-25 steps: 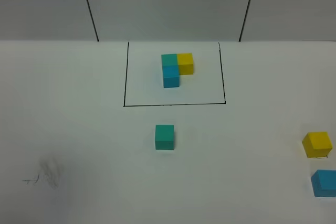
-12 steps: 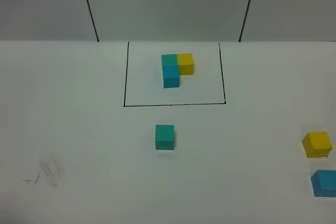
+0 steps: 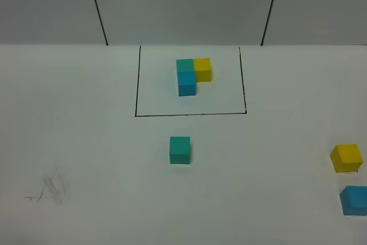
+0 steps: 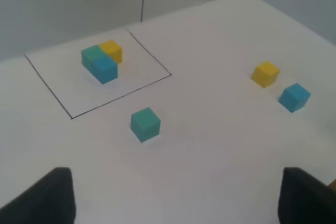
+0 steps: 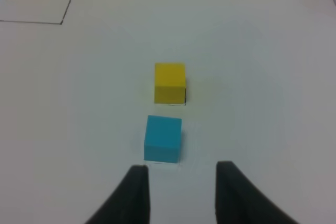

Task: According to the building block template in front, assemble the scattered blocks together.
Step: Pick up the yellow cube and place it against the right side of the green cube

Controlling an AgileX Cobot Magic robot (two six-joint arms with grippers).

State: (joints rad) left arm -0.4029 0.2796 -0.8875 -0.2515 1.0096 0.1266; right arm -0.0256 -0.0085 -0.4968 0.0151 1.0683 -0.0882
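The template [image 3: 191, 75] is an L of teal-green, yellow and sky-blue cubes inside a black drawn frame at the back of the table; it also shows in the left wrist view [image 4: 101, 61]. The loose teal-green cube [image 3: 179, 150] [image 4: 145, 124] sits in front of the frame. The loose yellow cube [image 3: 346, 158] [image 5: 169, 82] and sky-blue cube [image 3: 354, 200] [image 5: 163, 138] sit at the far right. My left gripper [image 4: 173, 198] is open, well back from the teal cube. My right gripper [image 5: 181, 190] is open, just short of the sky-blue cube. Neither gripper shows in the exterior view.
The white table [image 3: 86, 142] carries a faint grey pencil smudge [image 3: 51, 189] at the front left. A grey panelled wall [image 3: 183, 4] stands behind the table. The yellow and sky-blue cubes lie close to the table's right edge.
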